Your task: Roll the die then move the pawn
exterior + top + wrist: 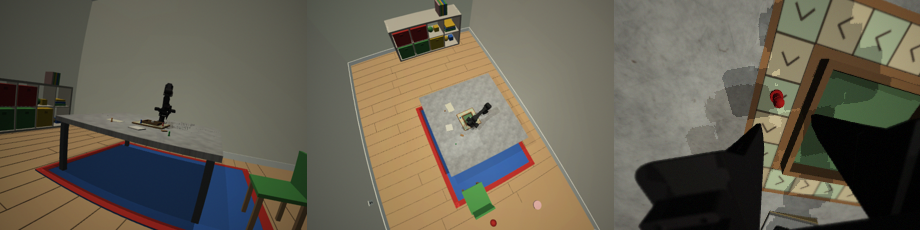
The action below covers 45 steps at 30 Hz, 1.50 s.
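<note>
Gripper (786,142) half-parted, holding nothing, poised above small red pawn (777,98).
Top: arm over square arrow-track board (463,117). Exterior: pawn at board's right edge. Wrist: pawn upright on track square beside green-lined tray (854,100); die unseen. Centre fingers astride pawn, descend vertically.

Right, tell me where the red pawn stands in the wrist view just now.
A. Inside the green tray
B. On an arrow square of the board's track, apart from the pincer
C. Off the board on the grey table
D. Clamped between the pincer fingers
B. The red pawn stands on a track square of the board beside the tray wall, ahead of the pincer, whose fingers hold nothing.
</note>
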Each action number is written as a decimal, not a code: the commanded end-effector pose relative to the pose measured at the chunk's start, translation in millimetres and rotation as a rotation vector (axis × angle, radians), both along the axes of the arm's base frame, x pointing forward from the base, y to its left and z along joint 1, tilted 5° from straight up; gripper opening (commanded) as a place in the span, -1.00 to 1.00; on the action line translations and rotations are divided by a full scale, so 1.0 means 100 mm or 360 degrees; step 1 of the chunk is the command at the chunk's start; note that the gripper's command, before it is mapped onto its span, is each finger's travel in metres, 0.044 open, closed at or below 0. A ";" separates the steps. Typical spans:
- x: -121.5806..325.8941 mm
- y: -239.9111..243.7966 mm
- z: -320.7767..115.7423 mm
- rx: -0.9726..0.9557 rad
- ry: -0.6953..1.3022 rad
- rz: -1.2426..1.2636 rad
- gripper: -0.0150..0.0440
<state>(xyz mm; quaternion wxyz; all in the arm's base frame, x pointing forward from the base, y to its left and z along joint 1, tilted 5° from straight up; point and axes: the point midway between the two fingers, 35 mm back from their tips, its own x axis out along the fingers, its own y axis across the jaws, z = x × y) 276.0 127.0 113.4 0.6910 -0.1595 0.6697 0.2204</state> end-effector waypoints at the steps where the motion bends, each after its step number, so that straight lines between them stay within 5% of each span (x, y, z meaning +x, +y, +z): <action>1: 0.04 0.06 0.03 0.0002 -0.0032 0.0038 0.19; 41: 0.07 0.10 -0.53 0.0003 -0.0031 0.0038 0.19; 45: 0.07 0.10 -0.53 0.0003 -0.0031 0.0038 -0.17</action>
